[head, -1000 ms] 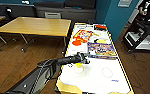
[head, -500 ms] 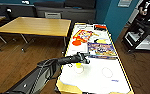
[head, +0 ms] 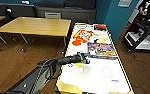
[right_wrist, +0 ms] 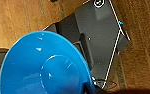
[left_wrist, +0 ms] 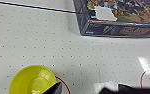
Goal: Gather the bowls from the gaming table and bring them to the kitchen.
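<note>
My left gripper [head: 84, 60] hovers just above the yellow bowl [head: 78, 65], which sits on the white counter [head: 101, 80] near a board game box [head: 101, 50]. I cannot tell how far it is open. The blue bowl [right_wrist: 41, 67] sits close against my right wrist, apparently held. I judge a misaligned descent could clip the yellow rim and send it sliding.

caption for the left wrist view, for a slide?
Left wrist camera above the white gaming table: yellow bowl below, boxed board game beyond.
</note>
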Controlling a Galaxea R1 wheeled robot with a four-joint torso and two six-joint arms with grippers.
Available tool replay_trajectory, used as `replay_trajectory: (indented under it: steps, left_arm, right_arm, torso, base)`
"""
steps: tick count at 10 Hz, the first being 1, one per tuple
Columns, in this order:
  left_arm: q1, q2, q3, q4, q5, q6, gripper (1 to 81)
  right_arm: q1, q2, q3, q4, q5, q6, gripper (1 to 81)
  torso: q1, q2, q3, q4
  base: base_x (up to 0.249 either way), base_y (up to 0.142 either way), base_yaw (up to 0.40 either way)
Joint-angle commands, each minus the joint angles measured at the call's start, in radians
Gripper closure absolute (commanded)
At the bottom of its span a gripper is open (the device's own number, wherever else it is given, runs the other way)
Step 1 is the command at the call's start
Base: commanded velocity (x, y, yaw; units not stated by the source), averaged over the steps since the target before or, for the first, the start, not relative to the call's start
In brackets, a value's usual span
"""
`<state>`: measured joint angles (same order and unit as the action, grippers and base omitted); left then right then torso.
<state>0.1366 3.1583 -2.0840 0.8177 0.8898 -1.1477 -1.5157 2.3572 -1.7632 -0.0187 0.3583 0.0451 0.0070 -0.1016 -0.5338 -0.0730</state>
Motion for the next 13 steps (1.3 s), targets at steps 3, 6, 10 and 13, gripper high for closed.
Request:
replay_trajectory:
  steps: [3, 6, 10, 13]
  left_arm:
    - [-0.166, 0.025, 0.057, 0.018, 0.032, 0.005, 1.0]
    - [-0.165, -0.018, 0.105, 0.017, 0.037, 0.005, 1.0]
    - [-0.166, -0.004, 0.101, 0.029, 0.037, 0.005, 1.0]
    - [-0.171, 0.007, 0.085, 0.046, 0.041, 0.005, 1.0]
  right_arm:
    - [0.001, -0.037, 0.015, -0.026, -0.064, -0.002, 81.1]
    - [0.012, -0.036, 0.019, -0.026, -0.084, -0.002, 81.1]
    - [0.012, -0.036, 0.019, -0.026, -0.085, -0.002, 81.1]
    - [0.012, -0.036, 0.018, -0.026, -0.085, -0.002, 81.1]
  torso:
    - [0.000, 0.000, 0.000, 0.000]
    - [0.000, 0.000, 0.000, 0.000]
    - [0.000, 0.000, 0.000, 0.000]
    - [0.000, 0.000, 0.000, 0.000]
  base:
    - [0.000, 0.000, 0.000]
    - [0.000, 0.000, 0.000]
    - [0.000, 0.000, 0.000]
    - [0.000, 0.000, 0.000]
